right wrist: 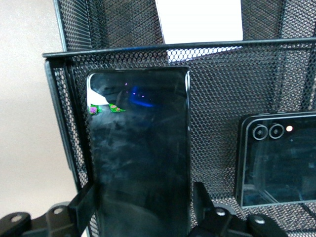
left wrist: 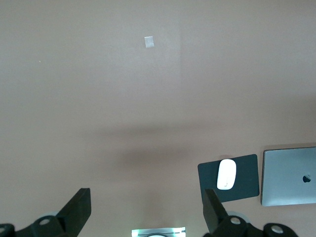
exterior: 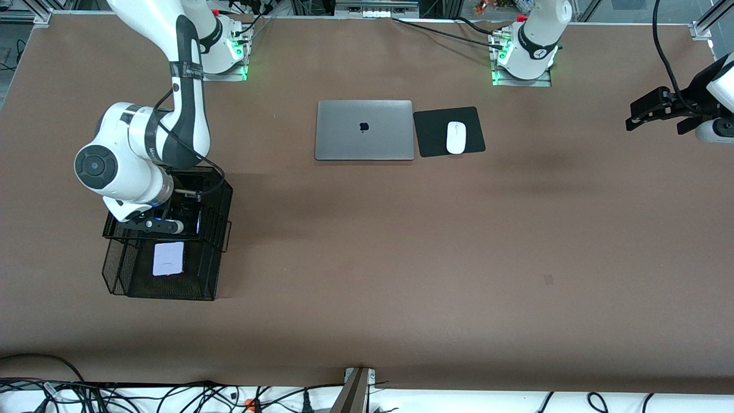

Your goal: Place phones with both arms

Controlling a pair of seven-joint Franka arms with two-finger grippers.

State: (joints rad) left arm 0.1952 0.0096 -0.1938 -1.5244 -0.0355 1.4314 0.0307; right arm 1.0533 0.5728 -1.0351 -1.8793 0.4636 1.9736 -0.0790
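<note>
Your right gripper (right wrist: 143,207) stands in the mesh basket (exterior: 212,269), fingers parted just off the long black phone (right wrist: 140,153); your left gripper (left wrist: 148,217) waits wide open, empty.

Table (exterior: 367,258): flat brown, w/ a small pale tape square (left wrist: 149,42). Mesh tray (exterior: 166,281): black wire, fine diamond-grid pattern. In it, long phone (right wrist: 140,158): glossy black (blue and green glints on the glass); squarish phone (right wrist: 279,163): black, silver-ringed lenses; third phone (exterior: 168,258): white/pale lavender w/ a thin red trace at its lower edge. Laptop (exterior: 364,130): silver-grey, black logo. Mouse (exterior: 456,137): white, on a black pad (exterior: 433,129). Arms: white shells w/ black and grey bands. Right gripper (right wrist: 143,210) and left gripper (left wrist: 148,212): black. Bases show green lights.
</note>
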